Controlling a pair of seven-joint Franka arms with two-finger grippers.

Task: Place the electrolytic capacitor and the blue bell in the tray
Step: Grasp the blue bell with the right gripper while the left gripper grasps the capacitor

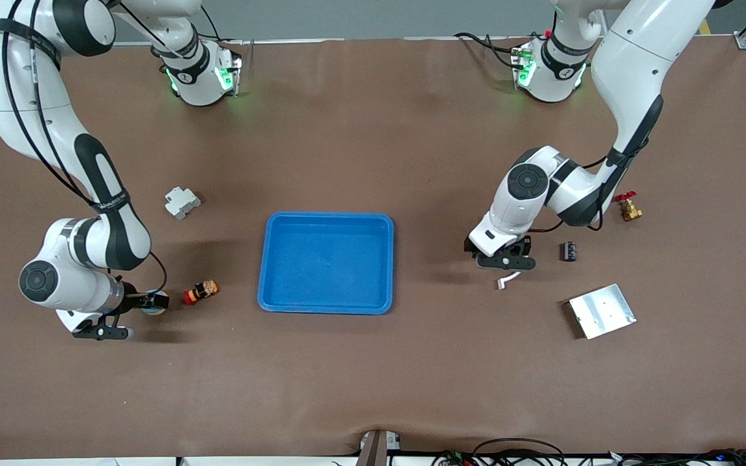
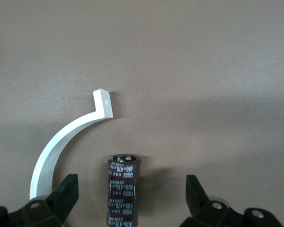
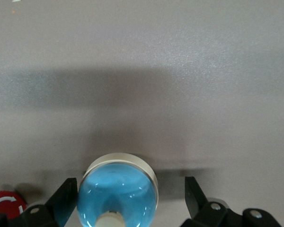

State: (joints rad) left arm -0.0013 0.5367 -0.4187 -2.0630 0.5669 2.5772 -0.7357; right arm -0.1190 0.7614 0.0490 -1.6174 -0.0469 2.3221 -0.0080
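Front view | left end effector (image 1: 506, 262) low, spread | right end effector (image 1: 102, 332) low, spread

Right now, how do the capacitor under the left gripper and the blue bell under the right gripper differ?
The capacitor is a dark, printed cylinder lying on its side; the blue bell is a glossy light-blue dome on a pale round base. Both rest on the table between open jaws, ungripped and outside the tray.

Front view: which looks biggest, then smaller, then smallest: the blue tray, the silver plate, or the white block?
1. blue tray
2. silver plate
3. white block
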